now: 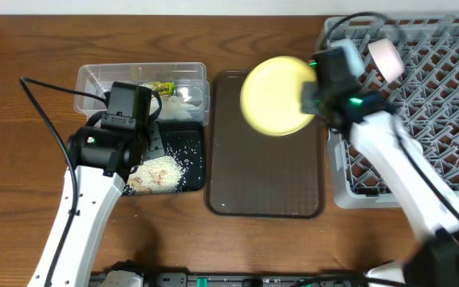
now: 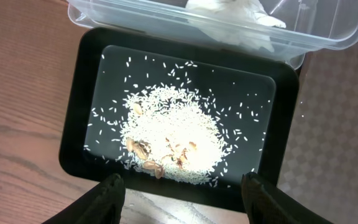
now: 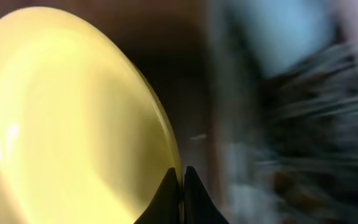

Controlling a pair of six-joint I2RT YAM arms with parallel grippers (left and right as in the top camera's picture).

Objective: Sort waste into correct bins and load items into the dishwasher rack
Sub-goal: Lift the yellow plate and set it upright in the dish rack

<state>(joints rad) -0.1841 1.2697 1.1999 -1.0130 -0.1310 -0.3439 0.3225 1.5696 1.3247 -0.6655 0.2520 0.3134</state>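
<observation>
Overhead, your right gripper clamps the rim of the single round yellow plate, tilted above the brown serving tray just short of the large grey plastic lattice dishwasher rack, where two pale vessels sit. On an edge pinch alone, the plate could pivot, slip, or clip the rack's near wall if you swing quickly. Your left gripper hangs spread and empty over the one shallow black rectangular tray holding one heap of white-beige rice scraps, beside the one clear plastic tub containing one crumpled white tissue and one green-yellow snack wrapper.
</observation>
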